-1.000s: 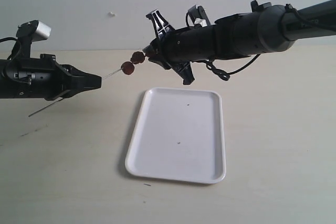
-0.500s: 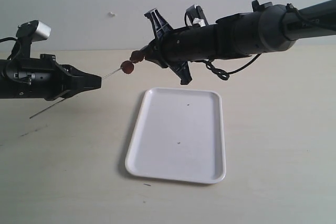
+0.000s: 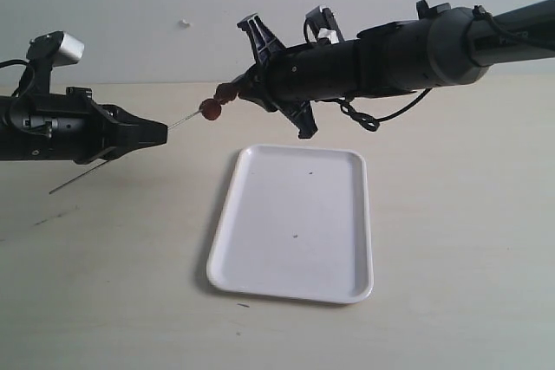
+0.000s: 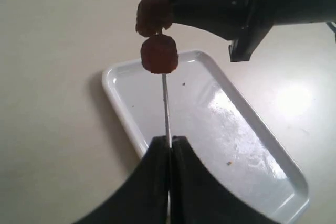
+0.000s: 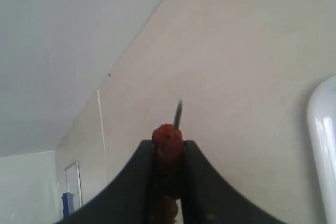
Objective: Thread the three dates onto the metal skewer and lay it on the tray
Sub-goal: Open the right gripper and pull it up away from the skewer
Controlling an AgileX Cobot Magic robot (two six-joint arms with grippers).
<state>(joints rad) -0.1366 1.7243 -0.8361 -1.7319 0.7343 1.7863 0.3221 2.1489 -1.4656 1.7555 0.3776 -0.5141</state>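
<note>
Left claw: the left claw (image 3: 165, 133) was closed tight on the very thin, straight grey metal skewer (image 3: 184, 121). The rod was gripped partway along and pointed right and slightly upward, so a steady free end was offered for threading. Its tail stuck out to the left behind the fingers.
Right claw: the right claw (image 3: 236, 89) was clamped on a dark reddish-brown wrinkled fruit, the held date (image 5: 167, 136). The jaws were parted only by the fruit between them. The claw was set end-on to the skewer, judged so that the fruit could be pushed along it.
Threaded date: a second round reddish-brown fruit, the threaded date (image 3: 210, 109), sat on the metal skewer just left of the held date and well apart from the left claw.
Third date: it could not be told apart at the right claw.
Tray: the flat white rectangular plastic tray (image 3: 232, 214) lay on the pale beige table (image 3: 451, 214), nearer than the skewer and below it. No date or skewer was in it, only a few tiny dark specks (image 3: 296, 236).
Stage: threading was judged to be in hand, with the laying-down not yet done.
</note>
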